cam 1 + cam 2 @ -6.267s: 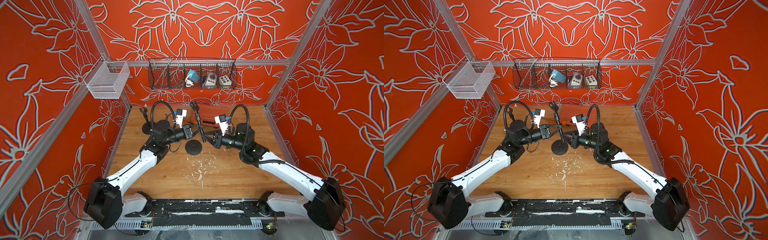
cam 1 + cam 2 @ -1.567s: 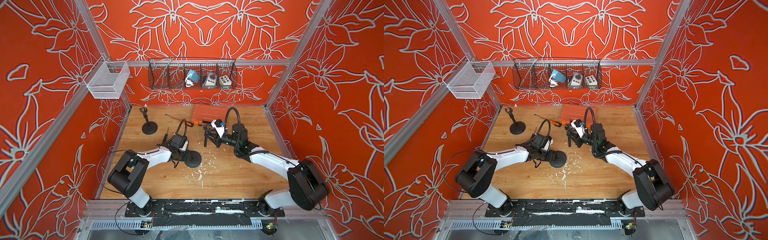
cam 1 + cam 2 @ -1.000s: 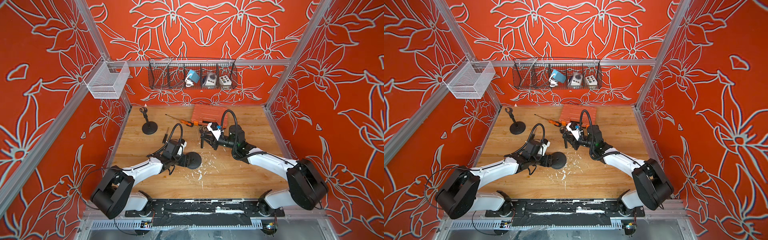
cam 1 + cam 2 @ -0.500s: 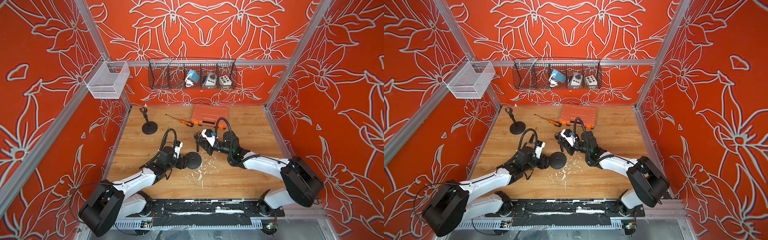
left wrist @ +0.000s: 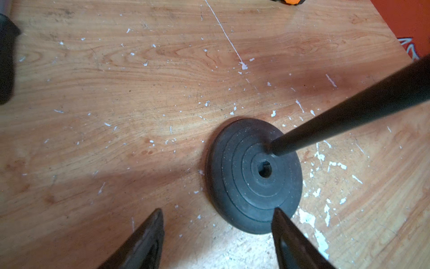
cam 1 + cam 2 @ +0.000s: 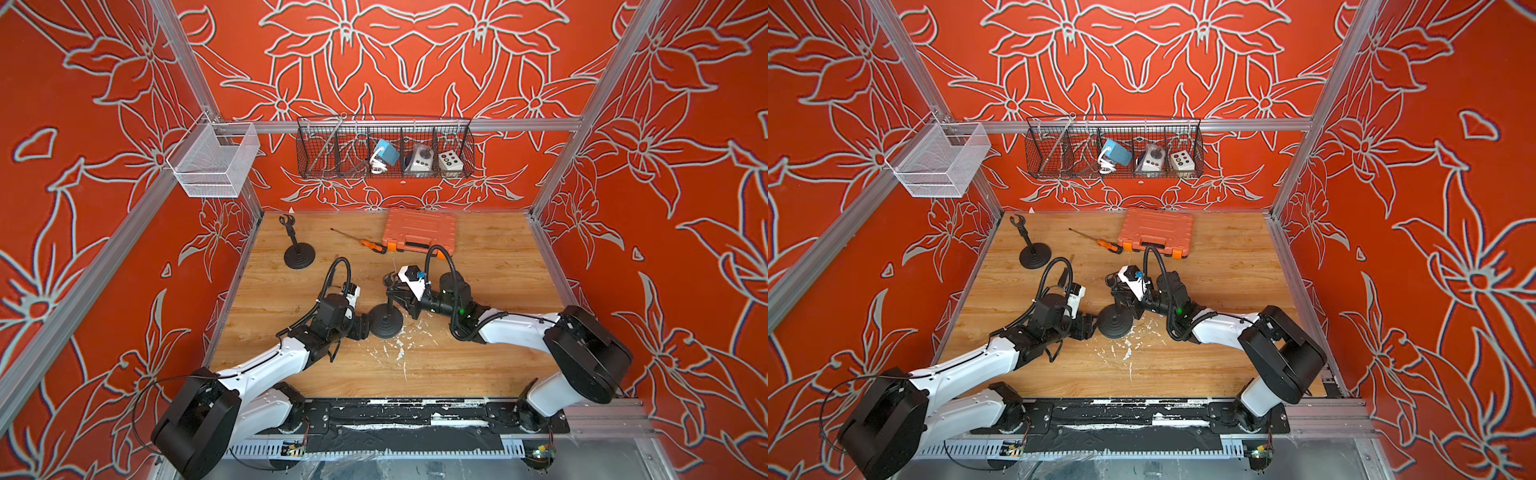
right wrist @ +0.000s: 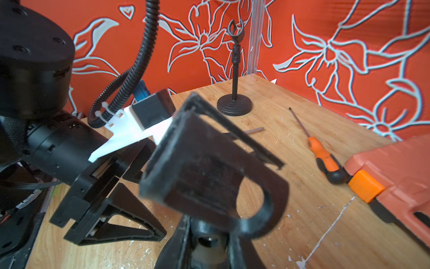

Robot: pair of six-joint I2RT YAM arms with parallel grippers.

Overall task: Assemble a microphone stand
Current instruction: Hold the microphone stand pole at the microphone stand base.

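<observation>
Left fingers (image 5: 149, 237) stand apart, low over the bench (image 5: 116, 93), just beside the round base (image 5: 232, 184). Right fingers (image 7: 179, 244) are clamped on the pole (image 5: 349, 114), whose tip sits beside the base's centre hole. Beyond lie a screwdriver (image 6: 374, 245), an orange case (image 6: 419, 228) and an assembled stand (image 6: 298, 261).

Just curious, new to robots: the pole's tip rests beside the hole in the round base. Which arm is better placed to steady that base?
The left arm, probably: its jaws stand open at the rim of the base. The right arm has its jaws shut on the pole.
</observation>
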